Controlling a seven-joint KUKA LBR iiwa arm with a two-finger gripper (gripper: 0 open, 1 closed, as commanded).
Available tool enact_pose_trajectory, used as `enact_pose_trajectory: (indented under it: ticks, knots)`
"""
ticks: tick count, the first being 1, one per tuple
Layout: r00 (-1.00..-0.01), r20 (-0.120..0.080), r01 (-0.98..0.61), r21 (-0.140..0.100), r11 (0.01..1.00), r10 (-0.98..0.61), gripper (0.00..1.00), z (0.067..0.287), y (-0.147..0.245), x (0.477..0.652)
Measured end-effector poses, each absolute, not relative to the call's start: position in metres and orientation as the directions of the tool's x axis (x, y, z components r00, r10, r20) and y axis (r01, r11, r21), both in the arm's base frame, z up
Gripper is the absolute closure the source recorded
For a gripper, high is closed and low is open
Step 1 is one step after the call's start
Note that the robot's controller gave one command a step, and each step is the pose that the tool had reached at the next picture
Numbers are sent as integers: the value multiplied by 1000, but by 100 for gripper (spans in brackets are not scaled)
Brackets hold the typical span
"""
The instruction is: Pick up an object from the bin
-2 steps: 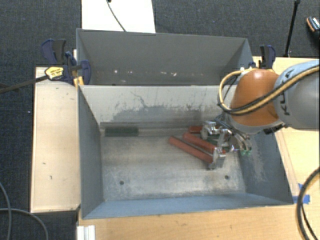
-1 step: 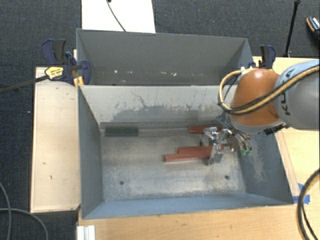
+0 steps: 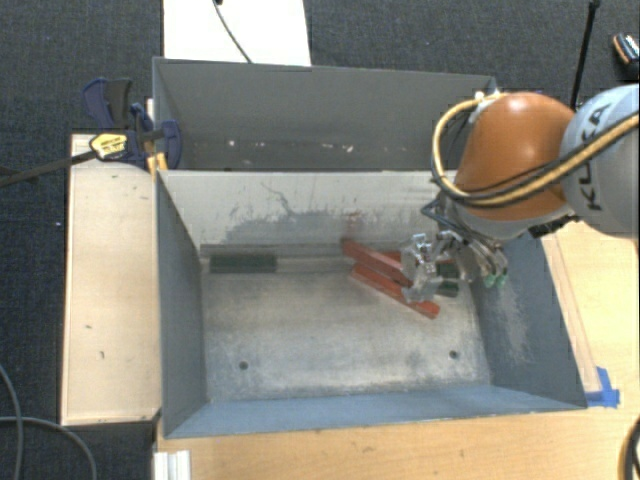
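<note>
A red tong-like tool [image 3: 385, 269] of two long bars lies slanted on the bin floor right of centre, running from upper left to lower right. My gripper [image 3: 421, 268] is low over its lower right end, its metal fingers down at the red bars. Whether the fingers clasp the bars cannot be made out. A small green thing [image 3: 493, 280] peeks out just right of the gripper, near the right wall.
A dark green flat bar [image 3: 241, 263] lies at the back left of the floor, along the far wall. The arm with its orange cover hangs over the bin's right rear corner.
</note>
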State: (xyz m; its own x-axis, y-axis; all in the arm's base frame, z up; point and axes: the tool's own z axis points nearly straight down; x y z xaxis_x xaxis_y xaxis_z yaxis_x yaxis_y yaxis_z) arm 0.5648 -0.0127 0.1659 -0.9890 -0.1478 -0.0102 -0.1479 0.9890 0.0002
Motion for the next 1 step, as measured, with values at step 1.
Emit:
enact_pose_trajectory:
  ticks: [1]
  knots:
    - [-990,-8,-141,-2,990,-141,100,212,-32,552]
